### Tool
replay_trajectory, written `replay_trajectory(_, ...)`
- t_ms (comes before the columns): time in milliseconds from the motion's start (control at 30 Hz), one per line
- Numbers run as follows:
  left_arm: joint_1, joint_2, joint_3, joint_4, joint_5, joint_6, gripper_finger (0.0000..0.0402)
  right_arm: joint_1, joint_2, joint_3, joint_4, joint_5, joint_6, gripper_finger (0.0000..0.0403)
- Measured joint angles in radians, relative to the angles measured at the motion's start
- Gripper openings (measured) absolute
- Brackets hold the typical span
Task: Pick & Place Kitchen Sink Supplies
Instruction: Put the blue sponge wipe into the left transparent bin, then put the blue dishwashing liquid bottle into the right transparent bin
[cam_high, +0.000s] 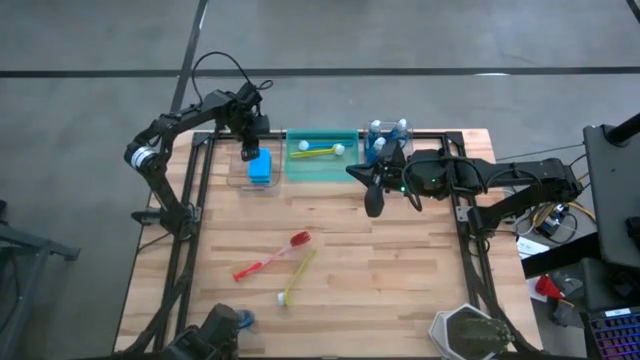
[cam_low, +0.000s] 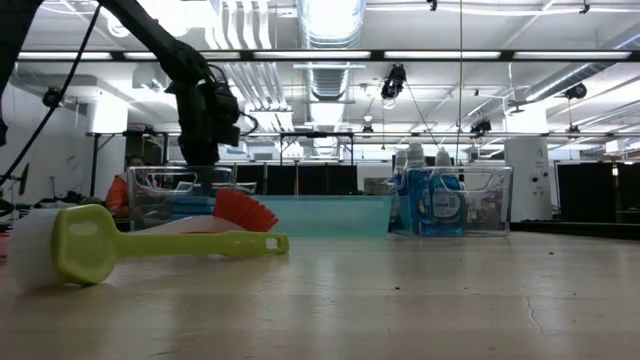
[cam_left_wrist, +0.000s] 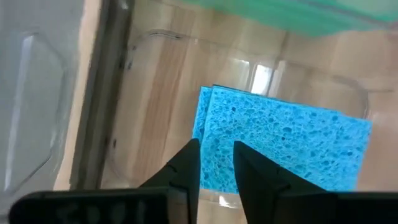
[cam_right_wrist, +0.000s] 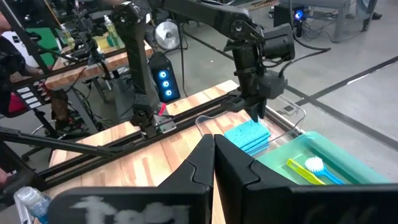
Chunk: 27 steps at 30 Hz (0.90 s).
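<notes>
A stack of blue sponges (cam_left_wrist: 286, 143) (cam_high: 261, 168) lies flat in the clear bin (cam_high: 235, 178) at the table's far left. My left gripper (cam_left_wrist: 216, 146) (cam_high: 248, 152) points down over the far end of the stack. It is open by a narrow gap with nothing between its fingers. A red brush (cam_high: 270, 258) and a yellow brush (cam_high: 298, 278) lie on the table's middle. My right gripper (cam_right_wrist: 213, 149) (cam_high: 352, 172) hovers shut above the table, in front of the green bin (cam_high: 322, 168).
The green bin holds a yellow and a blue brush (cam_high: 322, 150). A clear bin to its right holds bottles of blue liquid (cam_high: 388, 135) (cam_low: 430, 195). Dark metal rails (cam_high: 195, 200) run along the table's left and right sides. Dark objects sit at the near edge (cam_high: 470, 335).
</notes>
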<state>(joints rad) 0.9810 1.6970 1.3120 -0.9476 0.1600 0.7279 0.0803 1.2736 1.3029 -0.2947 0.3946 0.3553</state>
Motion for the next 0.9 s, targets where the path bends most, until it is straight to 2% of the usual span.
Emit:
replay_trajectory(167,0.0,-0.044,0.039,-0.084,0.027,-0.1,0.0103,0.0,0.0,0.0,0.002,0.0,0.0,0.0008)
replay_trajectory(267,-0.002,-0.084,0.05,-0.135,0.075,-0.158,0.0103,0.0,0.0,0.0,0.003,0.0,0.0,0.0008)
replay_trajectory(533,-0.028,-0.253,0.032,-0.166,0.253,-0.434,0.0117,-0.001,0.0,0.0,0.012,-0.004,0.027,0.0008)
replay_trajectory(600,-0.044,-0.31,0.025,-0.167,0.29,-0.484,0.013,0.0,0.0,0.0,0.022,-0.004,0.053,0.0008)
replay_trajectory(767,-0.111,-0.445,0.022,-0.206,0.294,-0.615,0.0189,0.0,0.0,0.0,0.023,-0.004,0.071,0.0008)
replay_trajectory(900,-0.2,-0.553,0.022,-0.245,0.295,-0.657,0.0233,0.0,0.0,0.0,0.023,-0.003,0.071,0.0008)
